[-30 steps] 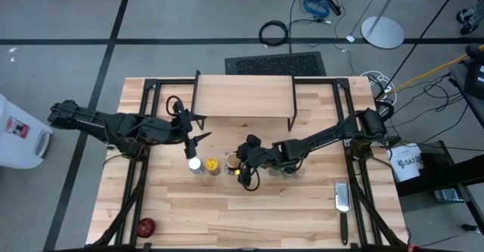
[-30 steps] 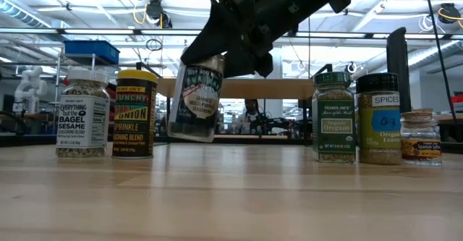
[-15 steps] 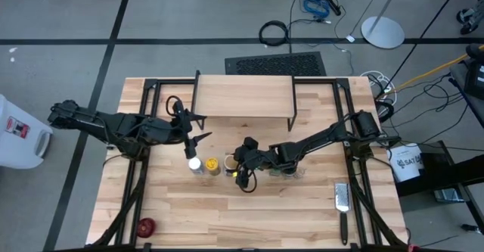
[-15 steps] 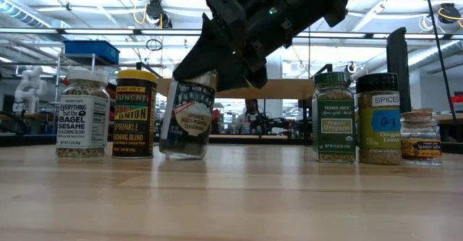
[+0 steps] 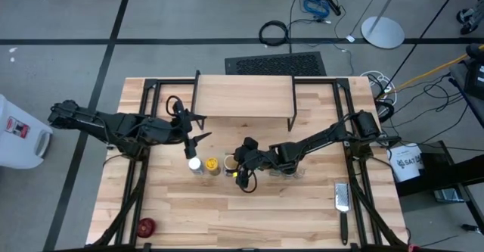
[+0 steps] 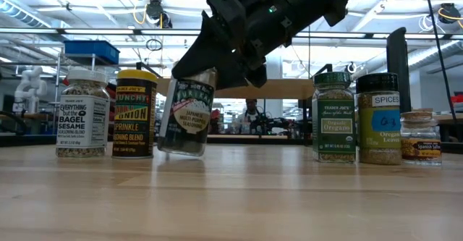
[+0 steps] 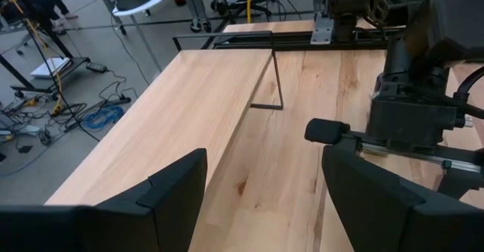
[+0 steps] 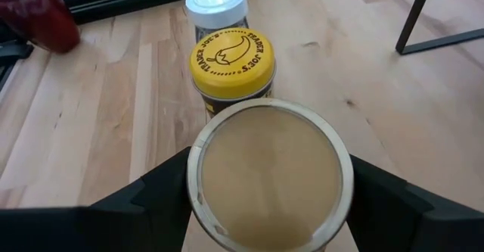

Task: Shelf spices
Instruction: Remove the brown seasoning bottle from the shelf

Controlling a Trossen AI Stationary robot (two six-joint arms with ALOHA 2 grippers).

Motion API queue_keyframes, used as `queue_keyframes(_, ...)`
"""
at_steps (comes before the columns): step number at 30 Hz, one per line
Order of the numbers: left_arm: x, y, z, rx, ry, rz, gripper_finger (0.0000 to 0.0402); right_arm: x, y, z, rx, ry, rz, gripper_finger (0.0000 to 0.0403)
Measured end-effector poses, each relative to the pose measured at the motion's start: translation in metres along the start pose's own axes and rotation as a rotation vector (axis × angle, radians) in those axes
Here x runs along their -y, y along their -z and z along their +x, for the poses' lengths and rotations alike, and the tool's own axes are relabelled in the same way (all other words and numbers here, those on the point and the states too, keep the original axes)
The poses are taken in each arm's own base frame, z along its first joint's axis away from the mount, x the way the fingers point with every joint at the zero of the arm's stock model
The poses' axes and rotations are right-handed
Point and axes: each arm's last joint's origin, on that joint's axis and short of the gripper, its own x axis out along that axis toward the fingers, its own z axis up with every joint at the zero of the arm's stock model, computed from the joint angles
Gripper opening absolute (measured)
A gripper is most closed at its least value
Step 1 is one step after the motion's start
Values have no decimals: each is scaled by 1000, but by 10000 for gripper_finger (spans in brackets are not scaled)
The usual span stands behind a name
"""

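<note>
The right gripper [image 6: 217,56] is clamping the cap end of a small cylindrical jar with a tan lid and dark label [image 6: 186,116], holding it tilted just above the light wooden table [image 6: 231,197]. In the right wrist view the jar's tan lid [image 8: 270,175] is filling the space between the two dark fingers [image 8: 155,194]. Just beside the gripper, a yellow-lidded spice jar [image 5: 212,165] and a white-capped seasoning jar [image 5: 195,165] are standing upright on the table. On the gripper's other side, a green-lidded oregano jar [image 6: 333,116], a dark-lidded clear jar [image 6: 380,118] and a short cork-topped jar [image 6: 420,137] are standing in a row. The low rack with a light wood plank top [image 5: 244,98] is sitting beyond the gripper, bare. The left gripper [image 5: 193,136] is hovering with fingers spread apart near the white-capped jar, alongside the rack's plank [image 7: 166,108].
</note>
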Motion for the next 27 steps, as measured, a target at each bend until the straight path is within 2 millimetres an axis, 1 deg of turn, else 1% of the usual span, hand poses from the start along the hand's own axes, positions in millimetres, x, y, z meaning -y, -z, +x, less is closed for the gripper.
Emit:
queue_keyframes(7,0,0,0,0,0,0,272,0,-1,0,4,-2,1,273)
queue_keyframes(15,0,0,0,0,0,-1,272,-1,-4,-1,32,-10,8,308)
queue_keyframes(27,0,0,0,0,0,0,272,-1,-5,-1,39,-17,-13,309)
